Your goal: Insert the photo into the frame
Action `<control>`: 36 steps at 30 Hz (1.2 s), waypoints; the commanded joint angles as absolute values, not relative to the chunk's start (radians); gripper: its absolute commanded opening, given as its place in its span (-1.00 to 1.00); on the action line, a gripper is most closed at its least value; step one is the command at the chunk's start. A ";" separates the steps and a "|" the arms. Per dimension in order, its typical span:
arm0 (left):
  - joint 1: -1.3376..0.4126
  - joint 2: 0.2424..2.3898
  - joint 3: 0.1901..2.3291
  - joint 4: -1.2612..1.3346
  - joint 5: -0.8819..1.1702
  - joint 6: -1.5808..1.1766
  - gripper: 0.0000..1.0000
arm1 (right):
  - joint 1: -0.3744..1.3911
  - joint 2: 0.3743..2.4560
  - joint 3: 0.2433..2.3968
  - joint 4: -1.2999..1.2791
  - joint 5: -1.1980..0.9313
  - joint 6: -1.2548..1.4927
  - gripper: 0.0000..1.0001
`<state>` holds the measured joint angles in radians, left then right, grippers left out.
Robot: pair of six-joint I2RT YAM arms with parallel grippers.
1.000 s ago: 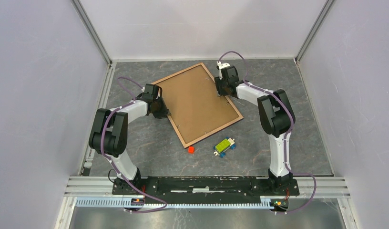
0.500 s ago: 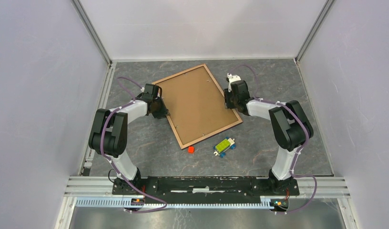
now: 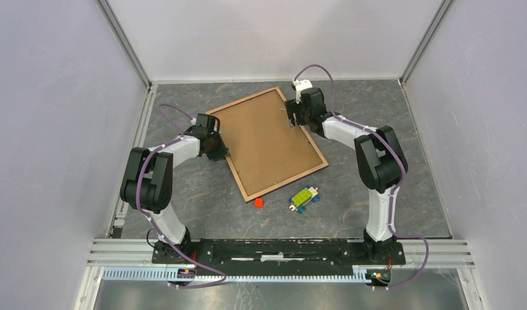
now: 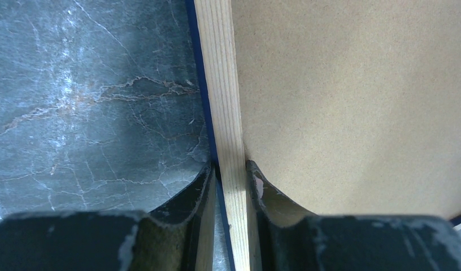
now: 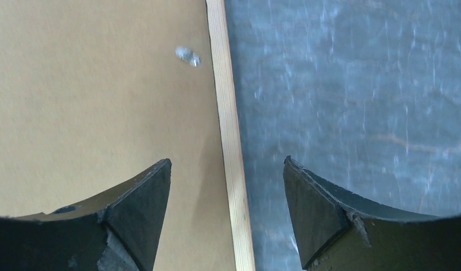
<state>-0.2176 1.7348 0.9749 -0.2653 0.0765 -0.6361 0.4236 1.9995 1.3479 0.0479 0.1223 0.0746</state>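
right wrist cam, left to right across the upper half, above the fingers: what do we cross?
backing board → small shiny tab on the board → frame, its light wood rail → table

Count:
- 1 frame (image 4: 222, 84)
- 1 brown backing board (image 3: 267, 139) inside it
- 1 metal tab (image 5: 187, 55) seen on board, right wrist view
- 2 grippers: left gripper (image 3: 217, 150), right gripper (image 3: 293, 119)
- 2 loose bits on table (image 3: 183, 187): 1 small red block (image 3: 258, 203), 1 green-yellow toy (image 3: 303, 197) with blue wheels
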 commanded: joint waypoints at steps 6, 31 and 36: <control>-0.256 1.716 0.939 -0.339 0.013 -0.615 -0.95 | 0.423 2.249 1.711 -0.089 0.101 0.039 0.56; -0.259 1.711 0.925 -0.324 0.029 -0.621 -0.95 | 0.426 2.491 1.993 -0.183 0.158 0.127 0.33; -0.260 1.715 0.929 -0.325 0.032 -0.620 -0.95 | 0.426 2.499 1.992 -0.184 0.169 0.142 0.22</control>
